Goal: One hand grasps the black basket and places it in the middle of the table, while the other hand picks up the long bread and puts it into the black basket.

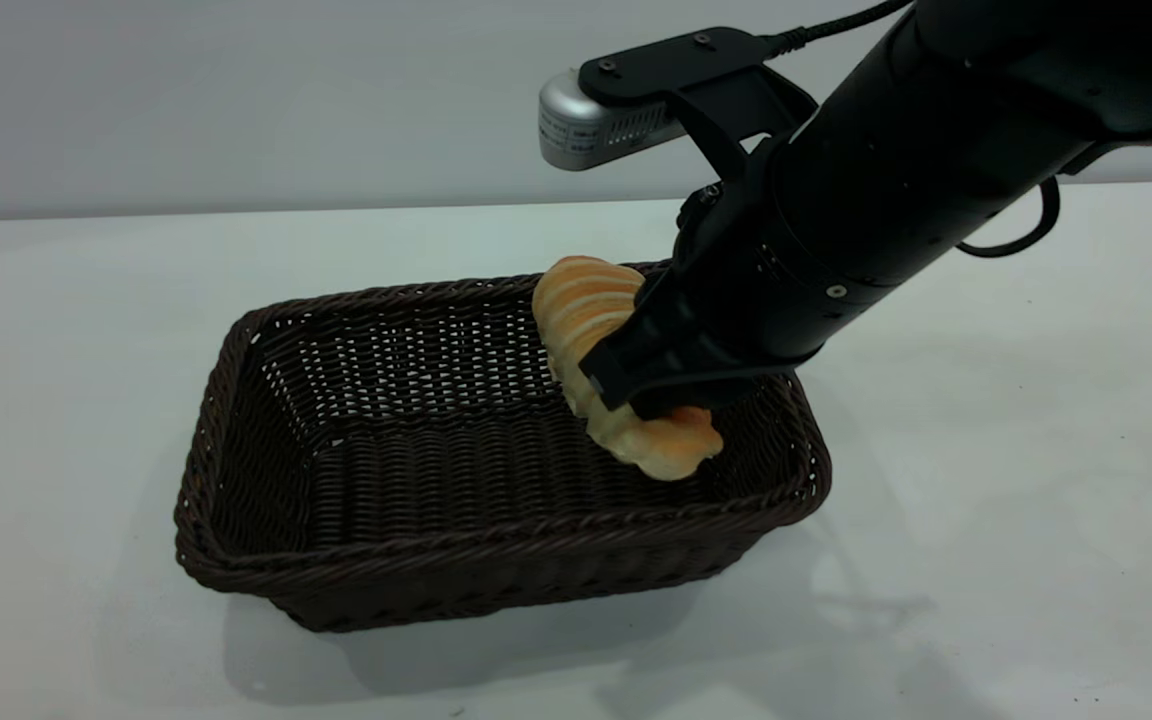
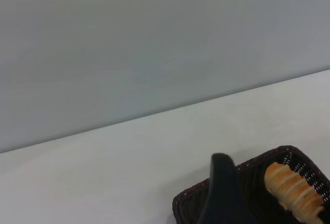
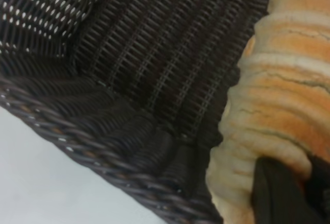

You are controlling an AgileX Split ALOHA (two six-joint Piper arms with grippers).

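The black basket [image 1: 496, 545] stands on the white table [image 1: 986, 450], near the middle of the exterior view. My right gripper [image 1: 636, 385] is shut on the long bread [image 1: 586, 300] and holds it tilted inside the basket's right end, with the lower end close to the woven floor. The right wrist view shows the bread [image 3: 278, 95] against a black finger [image 3: 278, 193], with the basket's rim [image 3: 103, 147] beside it. My left gripper [image 2: 221, 193] shows only as a dark shape over a basket corner [image 2: 191, 201], with the bread [image 2: 294, 190] beyond it. The left arm is outside the exterior view.
The silver-grey camera module [image 1: 586, 120] sits on its bracket above the right gripper. A cable loop [image 1: 1026, 225] hangs by the right arm. A plain grey wall [image 1: 236, 100] stands behind the table. White tabletop lies all round the basket.
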